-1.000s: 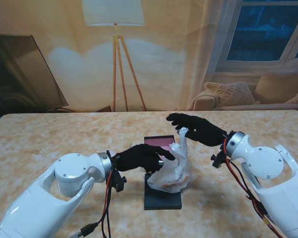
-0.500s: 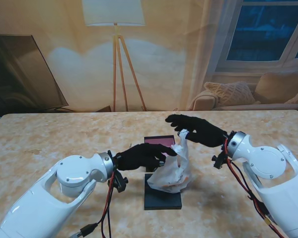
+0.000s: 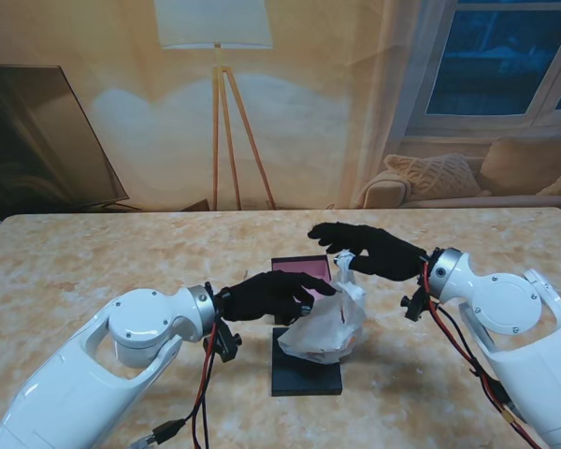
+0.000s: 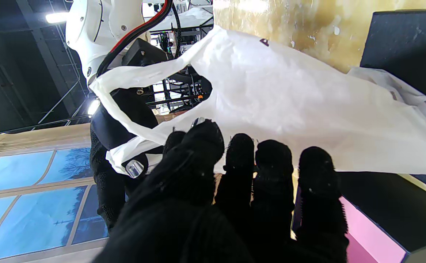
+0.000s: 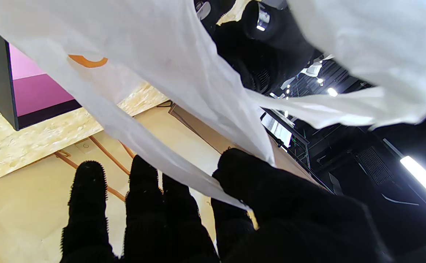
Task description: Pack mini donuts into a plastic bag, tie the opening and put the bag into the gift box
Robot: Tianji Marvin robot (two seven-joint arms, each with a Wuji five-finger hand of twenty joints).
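A white plastic bag (image 3: pixel 323 327) sits slumped on the dark gift box (image 3: pixel 305 379), whose pink inside (image 3: pixel 299 267) shows just beyond it. My right hand (image 3: pixel 366 249) is above the bag's far right side, fingers open, a handle strip (image 5: pixel 183 171) looped over the thumb. My left hand (image 3: pixel 272 295) reaches in from the left, thumb and fingertips (image 4: pixel 202 137) part open at the bag's other edge (image 4: pixel 271 91). An orange curve (image 5: pixel 87 61) shows faintly through the film; the donuts themselves are hidden inside.
The marbled table top (image 3: pixel 93 271) spreads wide on both sides of the box. A floor lamp (image 3: pixel 220 112) and a sofa (image 3: pixel 467 182) stand beyond the table's far edge.
The right hand has moved slightly left and lower, but the bag looks about the same as before. The left hand has stayed at the bag's edge.
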